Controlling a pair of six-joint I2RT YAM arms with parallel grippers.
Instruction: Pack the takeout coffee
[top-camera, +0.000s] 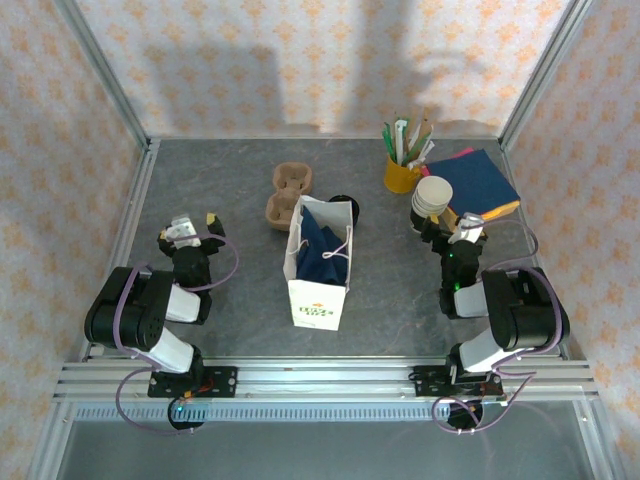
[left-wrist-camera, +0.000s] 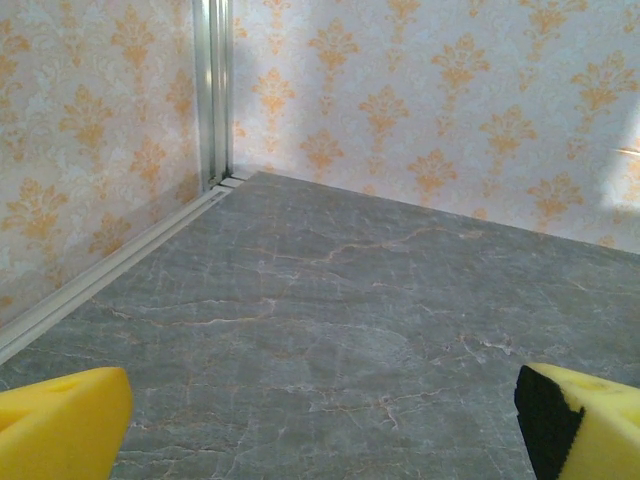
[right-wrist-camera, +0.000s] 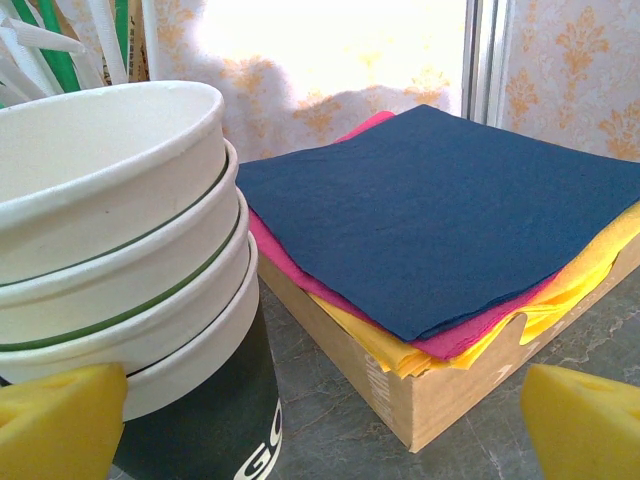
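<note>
Grey table (top-camera: 230, 290) | bag (top-camera: 318, 300) holds 1 navy napkin (top-camera: 325, 250) | left gripper (left-wrist-camera: 320, 425), right gripper (right-wrist-camera: 320, 425) wide, empty

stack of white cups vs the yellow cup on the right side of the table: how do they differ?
Colour: the stack of cups shows white rims over a dark bottom cup, while the yellow cup is plain yellow.
Contents: the stack's top cup is empty; the yellow cup holds sticks and straws.
Place: the stack stands nearer the arms, the yellow cup behind it toward the back wall.
Both stand upright beside the napkins.
</note>
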